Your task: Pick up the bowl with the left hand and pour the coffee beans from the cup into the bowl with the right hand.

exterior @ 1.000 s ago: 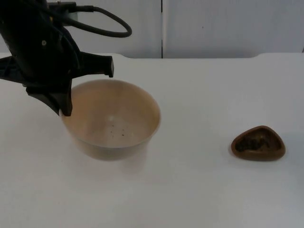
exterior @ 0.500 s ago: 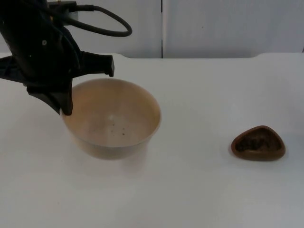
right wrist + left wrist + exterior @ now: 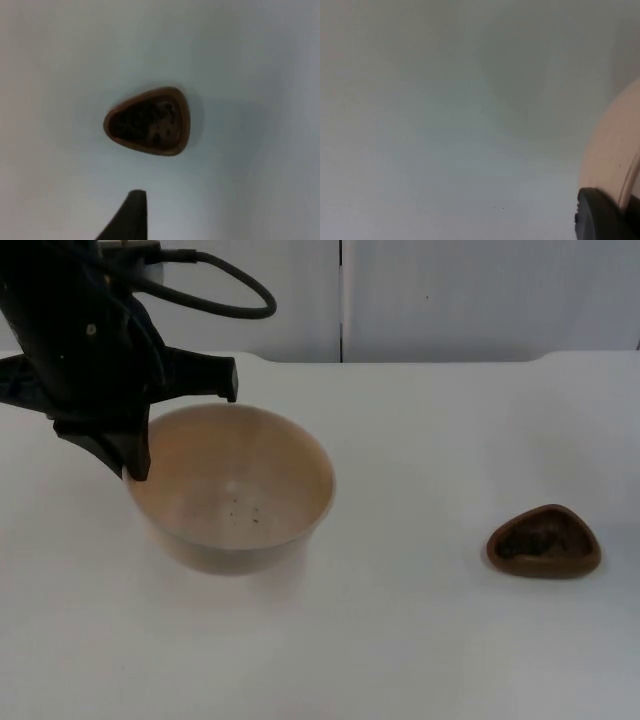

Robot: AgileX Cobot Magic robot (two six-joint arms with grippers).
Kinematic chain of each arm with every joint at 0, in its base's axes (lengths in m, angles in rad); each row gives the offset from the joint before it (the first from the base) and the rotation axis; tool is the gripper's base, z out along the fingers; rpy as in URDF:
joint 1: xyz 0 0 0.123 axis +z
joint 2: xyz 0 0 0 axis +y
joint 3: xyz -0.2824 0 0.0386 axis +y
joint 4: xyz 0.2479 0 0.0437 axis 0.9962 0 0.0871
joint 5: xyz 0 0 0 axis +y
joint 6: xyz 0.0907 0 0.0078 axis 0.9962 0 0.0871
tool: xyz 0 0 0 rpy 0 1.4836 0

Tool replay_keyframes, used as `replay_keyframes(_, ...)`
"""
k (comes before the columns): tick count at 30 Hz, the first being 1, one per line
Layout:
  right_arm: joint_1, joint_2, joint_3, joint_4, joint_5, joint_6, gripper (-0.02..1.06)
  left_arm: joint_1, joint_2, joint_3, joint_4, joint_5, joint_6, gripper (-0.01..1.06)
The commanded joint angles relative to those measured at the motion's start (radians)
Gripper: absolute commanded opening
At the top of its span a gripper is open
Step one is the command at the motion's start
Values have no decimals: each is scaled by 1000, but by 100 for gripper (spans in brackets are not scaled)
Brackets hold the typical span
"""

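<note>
A wide beige bowl is held up above the table's left, with a few dark specks on its inside bottom. My left gripper reaches down from the upper left and is shut on the bowl's left rim. The left wrist view has the bowl's outer wall right against a black fingertip. A small brown cup with rounded-triangle sides holds dark coffee beans and stands at the right. My right gripper hovers above the cup, apart from it.
The white table ends at the grey partition wall behind. A wide bare stretch of table lies between the bowl and the cup.
The bowl and my left gripper have stayed in place. The cup has stayed in place.
</note>
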State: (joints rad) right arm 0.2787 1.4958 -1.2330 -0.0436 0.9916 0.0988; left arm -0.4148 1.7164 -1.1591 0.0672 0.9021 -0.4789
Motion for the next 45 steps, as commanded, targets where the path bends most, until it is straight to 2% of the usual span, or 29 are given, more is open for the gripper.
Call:
replay_keyframes(1, 1, 23, -9, -27, 8, 20, 105, -5, -9, -2, 4, -3, -5, 0)
replay_keyframes(7, 1, 82, -9, -42, -3, 25, 105, -5, -9, -2, 4, -7, -5, 0)
replay_keyframes(10, 1, 101, -9, -63, -41, 65, 104, -5, -9, -2, 4, -18, -5, 0)
replay_keyframes(31, 1, 327, -9, -86, -172, 91, 102, -5, -9, -2, 4, -21, -5, 0)
replay_keyframes(45, 1, 468, -9, -86, -253, 94, 88, -5, -9, -2, 4, -21, -5, 0)
